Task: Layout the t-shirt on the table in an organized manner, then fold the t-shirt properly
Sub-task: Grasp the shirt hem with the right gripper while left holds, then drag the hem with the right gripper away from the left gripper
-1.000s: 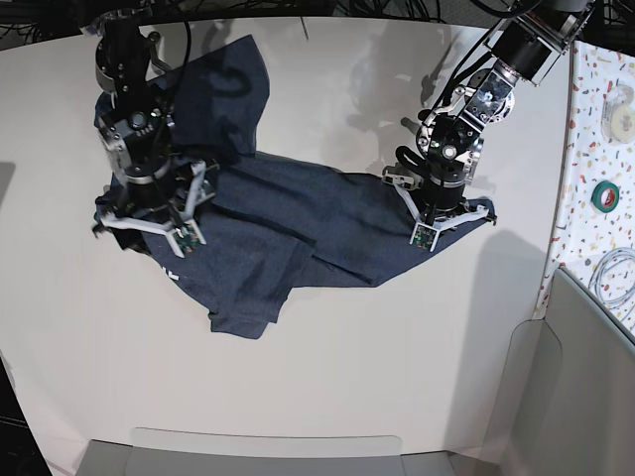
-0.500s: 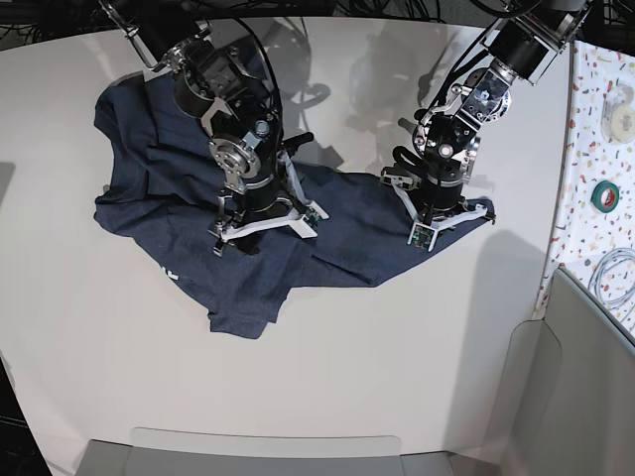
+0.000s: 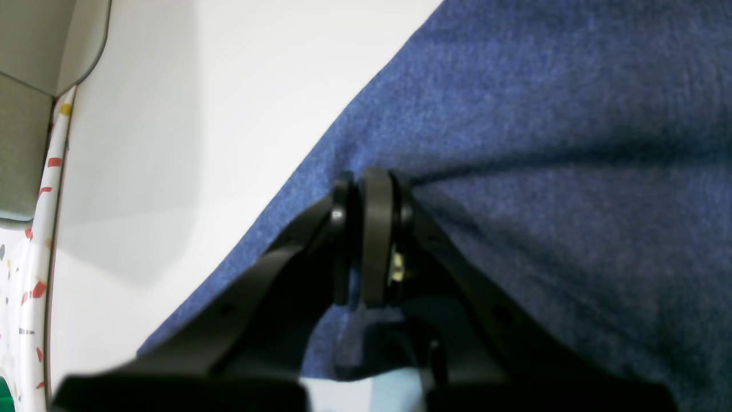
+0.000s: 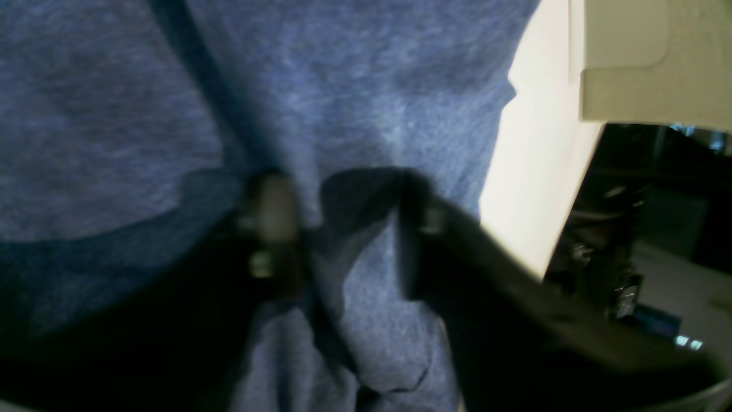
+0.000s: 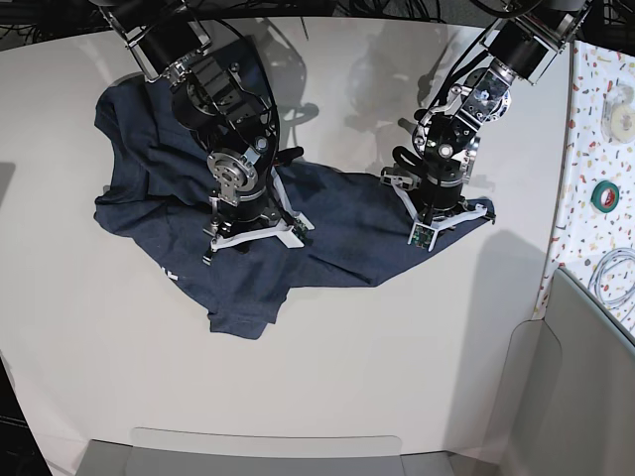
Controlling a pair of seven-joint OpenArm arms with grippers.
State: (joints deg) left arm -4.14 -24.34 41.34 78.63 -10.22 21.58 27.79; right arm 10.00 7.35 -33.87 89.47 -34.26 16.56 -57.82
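1. Left gripper (image 3: 366, 229), seen centre-frame in the left wrist view and centre-right in the base view (image 5: 434, 220): its two black fingers are pressed together with a thin fold of cloth pinched between them, right at the shirt's edge.
2. Right gripper (image 4: 337, 229), centre of the right wrist view and centre-left of the base view (image 5: 250, 226): the jaws stand partly apart, straddling a raised ridge of fabric. The view is blurred, so whether they actually grip the cloth cannot be told.
3. The t-shirt (image 5: 327, 233): dark navy, heathered, lying rumpled across the upper middle of the base view, with folds bunched toward the upper left and a flap hanging toward the lower centre. In the left wrist view (image 3: 572, 171) it fills the right side of the frame.
4. Writing: a small piece of white print shows at the shirt's lower-left edge in the base view; it is too small to read.
5. The table (image 5: 377, 377): plain off-white and matte, carrying the whole shirt and the arms' shadows.
6. Speckled surface (image 5: 595, 149): a confetti-patterned strip along the right edge of the base view, holding a green tape roll (image 5: 605, 195), a pale tape roll (image 5: 622, 109) and a coiled white cable (image 5: 615, 278).
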